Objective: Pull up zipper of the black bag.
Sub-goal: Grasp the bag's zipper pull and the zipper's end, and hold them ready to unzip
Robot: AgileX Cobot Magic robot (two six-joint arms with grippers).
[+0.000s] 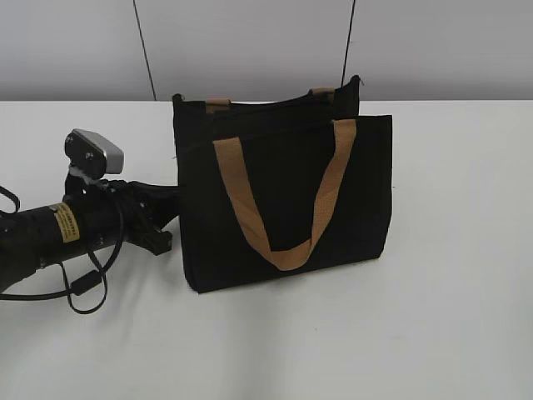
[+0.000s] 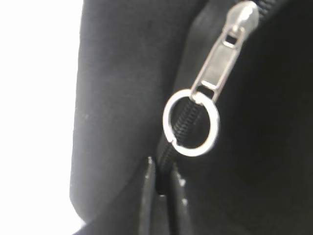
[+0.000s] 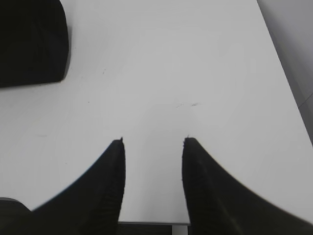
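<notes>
The black bag (image 1: 283, 200) stands upright on the white table, with tan handles (image 1: 283, 208). My left gripper (image 1: 172, 218) is at the bag's left side edge, its fingertips hidden there in the exterior view. In the left wrist view the fingers (image 2: 161, 172) are pinched together on the black zipper (image 2: 182, 128) line, just below the silvery pull tab (image 2: 222, 61) and its ring (image 2: 191, 122). The tab and ring hang free, not gripped. My right gripper (image 3: 152, 141) is open and empty over bare table, with a corner of the bag (image 3: 29, 44) at the upper left of its view.
The white table (image 1: 450, 275) extends around the bag. A grey wall (image 1: 250, 42) runs behind it. The left arm's cables (image 1: 83, 287) hang in loops from it at the left. The table's right edge (image 3: 286, 73) shows in the right wrist view.
</notes>
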